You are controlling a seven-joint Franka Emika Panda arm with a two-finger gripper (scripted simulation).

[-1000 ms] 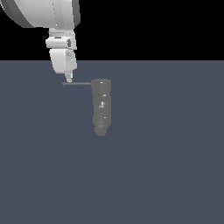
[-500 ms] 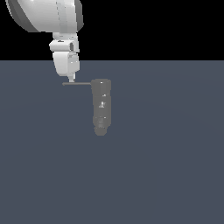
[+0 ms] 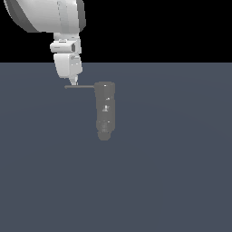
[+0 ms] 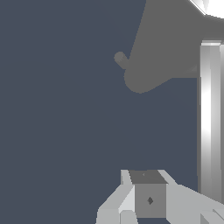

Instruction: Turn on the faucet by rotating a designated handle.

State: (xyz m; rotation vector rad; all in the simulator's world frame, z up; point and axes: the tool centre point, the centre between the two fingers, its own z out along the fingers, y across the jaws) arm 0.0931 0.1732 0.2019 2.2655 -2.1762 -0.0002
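Observation:
In the exterior view the faucet (image 3: 105,111) is a dark grey cylinder standing upright, cap end at the top and nozzle end at the bottom. Its handle (image 3: 80,87) is a thin rod sticking out from the cap end toward the exterior view's left. My gripper (image 3: 74,83) points down, its tips touching or just above the rod near its free end. The fingers look pressed together with nothing between them. The wrist view shows the fingers (image 4: 148,199) shut, the handle (image 4: 210,118) as a bright bar beside them, and the faucet (image 4: 166,48) beyond.
A flat dark grey floor (image 3: 172,181) extends around the faucet, with black background above its far edge. The large white arm (image 3: 50,16) hangs over the upper part of the exterior view's left.
The gripper has shifted slightly toward the exterior view's right along the handle, staying at about the same height. Faucet and handle have not visibly moved.

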